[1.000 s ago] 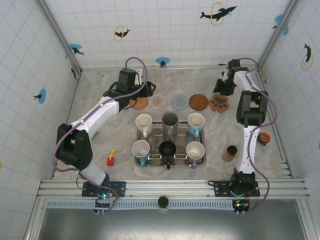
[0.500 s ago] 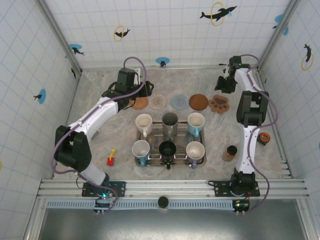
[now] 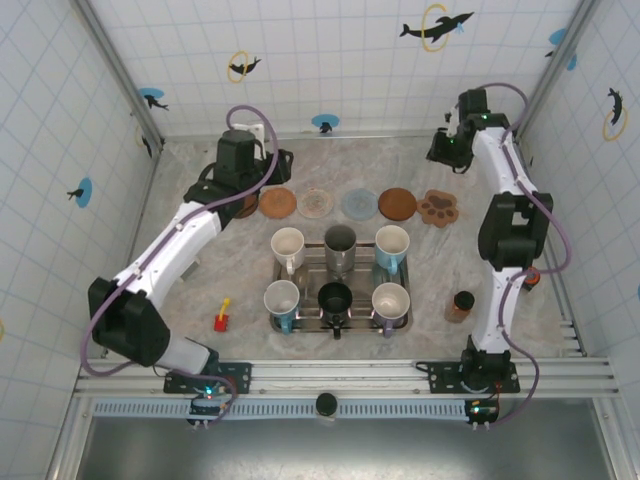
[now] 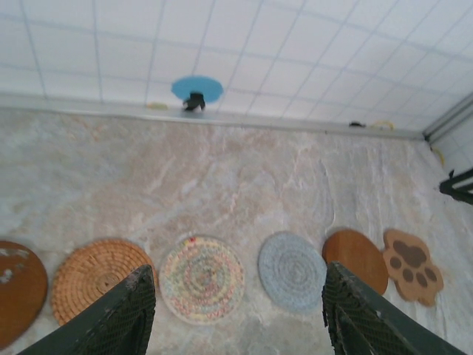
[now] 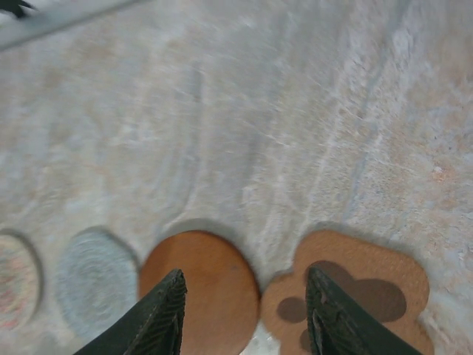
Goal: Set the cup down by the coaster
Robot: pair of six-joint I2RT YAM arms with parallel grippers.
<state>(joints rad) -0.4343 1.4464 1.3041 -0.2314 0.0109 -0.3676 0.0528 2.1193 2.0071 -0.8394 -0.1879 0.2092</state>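
Several cups stand on the metal tray [image 3: 342, 322] mid-table: white ones [image 3: 288, 244], a steel one [image 3: 340, 242] and a black one [image 3: 335, 298]. A row of coasters lies behind the tray: woven orange [image 3: 278, 203] [image 4: 100, 277], multicolour [image 3: 317, 203] [image 4: 202, 277], grey-blue [image 3: 360, 204] [image 4: 292, 270], round wooden [image 3: 397, 204] [image 5: 199, 288] and paw-shaped [image 3: 438, 207] [image 5: 362, 288]. My left gripper [image 3: 245, 180] [image 4: 236, 325] hangs open and empty above the left coasters. Over the wooden and paw coasters, my right gripper [image 3: 447, 152] [image 5: 244, 310] is open and empty too.
A dark brown coaster [image 4: 15, 288] lies at the row's left end. A red and yellow toy [image 3: 222, 318] sits left of the tray. A brown bottle [image 3: 460, 305] and an orange ring [image 3: 528, 277] are at the right. Tiled walls close the back and sides.
Both arms have lifted and drawn back toward the rear wall, away from the coaster row. The cups and coasters have not moved.
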